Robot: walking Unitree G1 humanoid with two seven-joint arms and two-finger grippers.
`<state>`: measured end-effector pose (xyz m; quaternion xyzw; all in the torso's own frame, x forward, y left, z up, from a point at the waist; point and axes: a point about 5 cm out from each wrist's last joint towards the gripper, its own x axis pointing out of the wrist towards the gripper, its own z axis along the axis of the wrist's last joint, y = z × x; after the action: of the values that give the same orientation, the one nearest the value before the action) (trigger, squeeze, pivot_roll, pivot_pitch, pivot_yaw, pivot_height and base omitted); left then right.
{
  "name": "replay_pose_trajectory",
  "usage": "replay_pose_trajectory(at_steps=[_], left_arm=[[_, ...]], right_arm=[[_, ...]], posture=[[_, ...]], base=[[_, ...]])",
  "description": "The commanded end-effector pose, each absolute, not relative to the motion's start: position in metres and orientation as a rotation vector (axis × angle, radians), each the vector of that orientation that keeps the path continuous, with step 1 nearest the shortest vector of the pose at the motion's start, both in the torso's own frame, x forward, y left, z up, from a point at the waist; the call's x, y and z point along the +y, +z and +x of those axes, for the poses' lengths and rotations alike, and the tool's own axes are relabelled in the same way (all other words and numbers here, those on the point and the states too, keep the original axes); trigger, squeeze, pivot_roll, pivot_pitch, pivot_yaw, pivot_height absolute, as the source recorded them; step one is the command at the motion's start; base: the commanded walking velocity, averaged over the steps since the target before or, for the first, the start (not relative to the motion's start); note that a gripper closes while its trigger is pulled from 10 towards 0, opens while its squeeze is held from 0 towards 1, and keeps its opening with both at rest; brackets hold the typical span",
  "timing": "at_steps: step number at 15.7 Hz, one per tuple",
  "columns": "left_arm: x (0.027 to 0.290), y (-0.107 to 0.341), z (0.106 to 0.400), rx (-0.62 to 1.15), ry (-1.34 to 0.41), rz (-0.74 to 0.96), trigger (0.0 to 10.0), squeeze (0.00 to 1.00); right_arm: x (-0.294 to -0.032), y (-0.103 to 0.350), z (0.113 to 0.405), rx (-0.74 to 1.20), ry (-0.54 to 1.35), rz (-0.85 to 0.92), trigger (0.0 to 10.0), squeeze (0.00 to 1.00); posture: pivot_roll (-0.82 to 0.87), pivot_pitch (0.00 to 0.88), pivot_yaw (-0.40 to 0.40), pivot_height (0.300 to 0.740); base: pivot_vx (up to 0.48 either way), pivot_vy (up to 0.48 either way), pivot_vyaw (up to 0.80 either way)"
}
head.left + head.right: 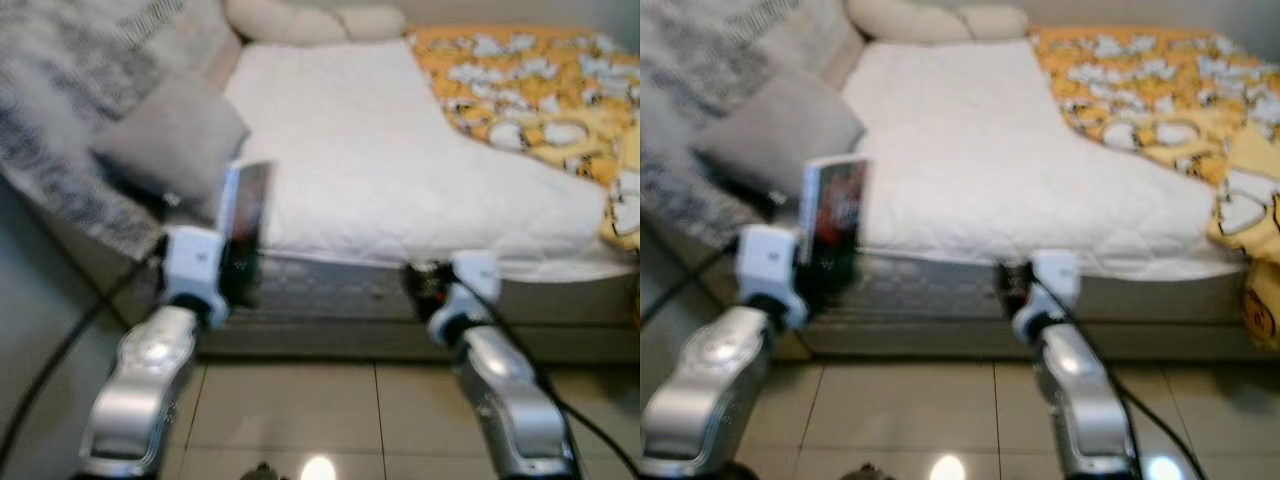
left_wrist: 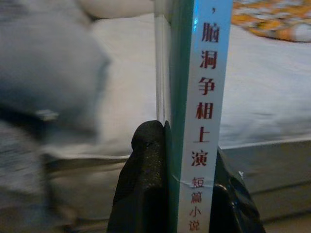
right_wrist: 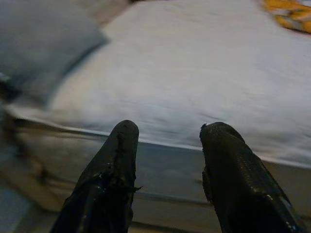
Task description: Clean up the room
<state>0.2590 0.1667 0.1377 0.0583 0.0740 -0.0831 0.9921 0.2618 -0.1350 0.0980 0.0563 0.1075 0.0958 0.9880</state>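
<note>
Book (image 2: 194,97) upright in left tool (image 2: 189,184), near mattress edge (image 1: 400,270).

Soft, even indoor light; a lamp glares off the floor tiles (image 1: 318,466). Everything looks motion-blurred, the wrist views perhaps worst.

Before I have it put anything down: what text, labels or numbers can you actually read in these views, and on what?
"脑洞争相上演", red characters running down the white spine of the book clamped in the left gripper.
"短篇小说", smaller red characters lower on the same spine, partly cut off at the picture's edge.
Book's front cover in the head views: printing too blurred to read.
Yellow patterned blanket: pictures, no legible words.
</note>
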Motion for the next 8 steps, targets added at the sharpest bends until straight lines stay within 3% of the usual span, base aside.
replay_pose_trajectory(at_steps=[1,8], left_arm=[[0.1629,0.147,0.2605,0.094,-0.181,0.12,10.0,0.0],[0.1637,0.1468,0.2621,0.098,-0.172,0.1,10.0,0.0]], right_arm=[[-0.1422,0.1016,0.2636,0.204,0.175,0.099,10.0,0.0],[-0.1412,0.1039,0.2663,0.192,0.205,0.082,10.0,0.0]], posture=[[0.05,0.0,0.033,0.74],[0.04,0.0,0.03,0.74]], base=[[0.0,0.0,0.0],[0.332,0.0,0.0]])
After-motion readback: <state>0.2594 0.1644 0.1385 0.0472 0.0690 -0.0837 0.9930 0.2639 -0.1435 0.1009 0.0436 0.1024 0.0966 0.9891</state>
